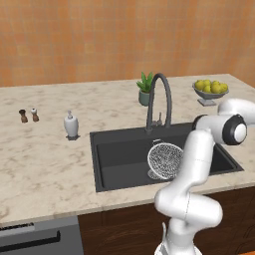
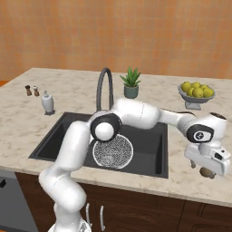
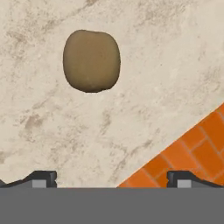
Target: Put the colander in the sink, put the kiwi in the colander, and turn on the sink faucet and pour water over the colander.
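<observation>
Under the hand, kiwi [image 3: 91,60] unobscured

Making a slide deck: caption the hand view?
Open gripper above the brown kiwi lying on the marbled counter near its edge.

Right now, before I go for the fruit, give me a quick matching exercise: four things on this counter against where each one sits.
Things:
1. colander
2. kiwi
3. fruit bowl
4. soap dispenser

Places:
A. counter, left of the sink
B. counter, under the gripper
C. inside the sink
D. counter, right of the sink faucet

Pairs: 1-C, 2-B, 3-D, 4-A
</observation>
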